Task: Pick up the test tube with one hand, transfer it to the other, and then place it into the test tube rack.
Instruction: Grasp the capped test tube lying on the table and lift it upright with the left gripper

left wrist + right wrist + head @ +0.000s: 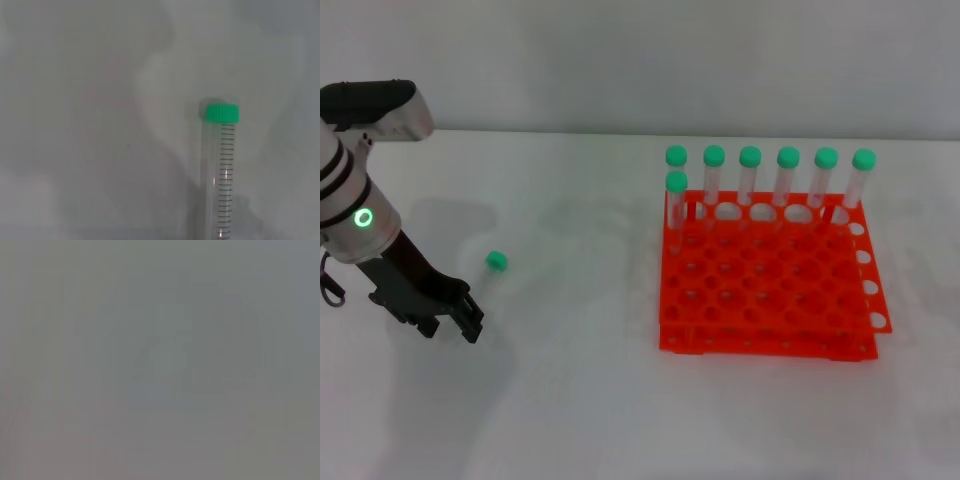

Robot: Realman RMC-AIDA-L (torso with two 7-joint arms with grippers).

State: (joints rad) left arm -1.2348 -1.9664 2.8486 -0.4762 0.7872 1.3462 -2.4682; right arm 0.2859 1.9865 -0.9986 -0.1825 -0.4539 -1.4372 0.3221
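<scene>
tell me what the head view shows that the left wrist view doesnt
Only the head view shows the left gripper low over the table, the orange test tube rack and the seven capped tubes standing along its far side. Only the left wrist view shows the black graduation marks on the test tube. Both show that loose tube's green cap and the white table.

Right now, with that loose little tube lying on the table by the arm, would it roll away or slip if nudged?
Probably yes. The test tube is slim, round and lying flat on the smooth white table, so a sideways nudge would likely roll it. Its clear plastic looks slick and seems empty, so probably light. The left gripper is beside it, not touching.
</scene>
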